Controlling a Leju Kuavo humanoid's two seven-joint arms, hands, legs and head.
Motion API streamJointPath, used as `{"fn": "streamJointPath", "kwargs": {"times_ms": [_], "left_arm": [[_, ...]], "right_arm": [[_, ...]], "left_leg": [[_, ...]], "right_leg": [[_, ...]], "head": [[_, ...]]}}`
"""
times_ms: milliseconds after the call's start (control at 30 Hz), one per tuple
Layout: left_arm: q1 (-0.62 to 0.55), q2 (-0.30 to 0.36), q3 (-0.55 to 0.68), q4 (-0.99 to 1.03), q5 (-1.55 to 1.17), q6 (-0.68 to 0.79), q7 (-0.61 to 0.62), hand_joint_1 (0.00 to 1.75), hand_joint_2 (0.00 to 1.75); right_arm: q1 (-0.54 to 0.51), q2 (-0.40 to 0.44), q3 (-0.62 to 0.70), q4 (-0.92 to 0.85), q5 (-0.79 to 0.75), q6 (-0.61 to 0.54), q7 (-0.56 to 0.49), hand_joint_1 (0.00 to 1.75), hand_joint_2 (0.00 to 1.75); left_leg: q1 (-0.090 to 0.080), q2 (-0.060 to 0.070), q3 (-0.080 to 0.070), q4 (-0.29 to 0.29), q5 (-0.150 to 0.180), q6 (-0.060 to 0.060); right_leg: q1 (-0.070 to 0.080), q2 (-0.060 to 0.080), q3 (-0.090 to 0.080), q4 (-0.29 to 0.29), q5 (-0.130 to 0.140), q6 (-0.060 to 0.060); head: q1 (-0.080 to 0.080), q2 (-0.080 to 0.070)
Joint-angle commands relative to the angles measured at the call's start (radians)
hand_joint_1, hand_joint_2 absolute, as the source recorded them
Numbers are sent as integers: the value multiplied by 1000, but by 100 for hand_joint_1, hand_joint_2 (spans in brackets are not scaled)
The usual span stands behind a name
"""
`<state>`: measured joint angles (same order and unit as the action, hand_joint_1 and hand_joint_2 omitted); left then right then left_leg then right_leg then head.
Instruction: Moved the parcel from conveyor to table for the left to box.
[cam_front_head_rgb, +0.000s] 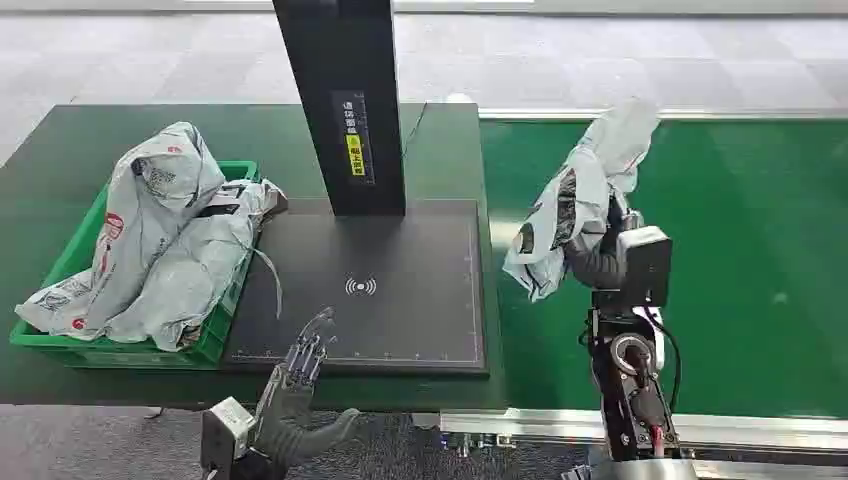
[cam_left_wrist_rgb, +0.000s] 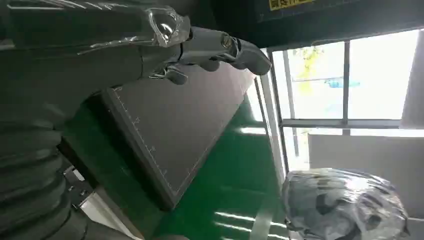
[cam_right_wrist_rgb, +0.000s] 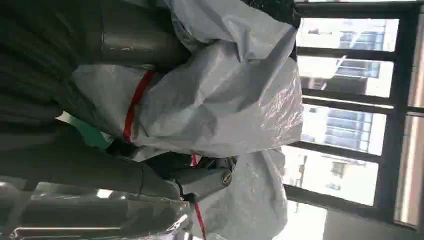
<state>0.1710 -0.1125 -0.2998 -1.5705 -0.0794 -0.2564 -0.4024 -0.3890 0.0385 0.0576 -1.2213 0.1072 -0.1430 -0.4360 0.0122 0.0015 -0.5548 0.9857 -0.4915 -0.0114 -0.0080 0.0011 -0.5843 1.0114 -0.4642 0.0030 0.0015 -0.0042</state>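
Parcel (cam_front_head_rgb: 585, 195), grey plastic mailer, gripped in right hand (cam_front_head_rgb: 592, 255) and lifted above the green conveyor (cam_front_head_rgb: 740, 250), near its left edge where it meets the table (cam_front_head_rgb: 60, 150). Long axis runs diagonally: upper end points away and right, lower end hangs toward the black scan pad (cam_front_head_rgb: 400, 300). Right wrist view: fingers (cam_right_wrist_rgb: 205, 180) wrapped into the crumpled plastic. Pad surface bare between the black post (cam_front_head_rgb: 340, 100) and its near edge. Green bin (cam_front_head_rgb: 215, 335) at the pad's left border, piled with grey bags (cam_front_head_rgb: 160, 240). Left hand (cam_front_head_rgb: 300, 385) open, fingers spread, holding nothing, over the pad's near-left corner.
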Motion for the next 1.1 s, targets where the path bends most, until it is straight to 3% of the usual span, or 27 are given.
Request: {"fn": "streamJointPath", "kwargs": {"times_ms": [33, 100, 167, 433, 833, 1100], "left_arm": [[-32, 9, -13, 56, -7, -29, -7, 0, 175], [-49, 11, -20, 70, -6, -40, -7, 0, 175], [-60, 15, -23, 79, -4, -48, -7, 0, 175], [-56, 13, -16, 58, -2, -52, 5, 0, 175], [-55, 12, -16, 56, -2, -52, 6, 0, 175], [-78, 19, -14, 75, 4, -54, 19, 0, 175]], "right_arm": [[-101, 46, 219, 68, 51, 138, 96, 175, 175], [-181, 57, 297, 230, 106, 198, 142, 175, 175], [-261, 72, 375, 387, 169, 255, 185, 175, 175], [-402, 153, 490, 648, 227, 350, 207, 175, 175], [-398, 157, 492, 652, 227, 344, 205, 175, 175], [-381, 186, 578, 714, 293, 332, 247, 169, 175]], "left_leg": [[-1, 1, 1, -1, 0, 1], [-1, 9, 4, -3, 1, 0], [0, 8, 4, -3, 1, 0], [0, 5, 4, -2, 2, 0], [0, 0, 1, -1, 2, 0], [0, 1, 3, -2, 2, 0]], "right_leg": [[-1, 1, 1, 0, 0, 0], [-1, 9, 1, -2, 3, -1], [0, 8, 2, -2, 3, -1], [0, 5, 2, -1, 2, 0], [0, 0, 1, -1, 1, 0], [0, 1, 3, -1, 1, -1]], "head": [[0, 0], [0, 0], [0, 0], [1, 0], [1, 0], [0, 0]]}}
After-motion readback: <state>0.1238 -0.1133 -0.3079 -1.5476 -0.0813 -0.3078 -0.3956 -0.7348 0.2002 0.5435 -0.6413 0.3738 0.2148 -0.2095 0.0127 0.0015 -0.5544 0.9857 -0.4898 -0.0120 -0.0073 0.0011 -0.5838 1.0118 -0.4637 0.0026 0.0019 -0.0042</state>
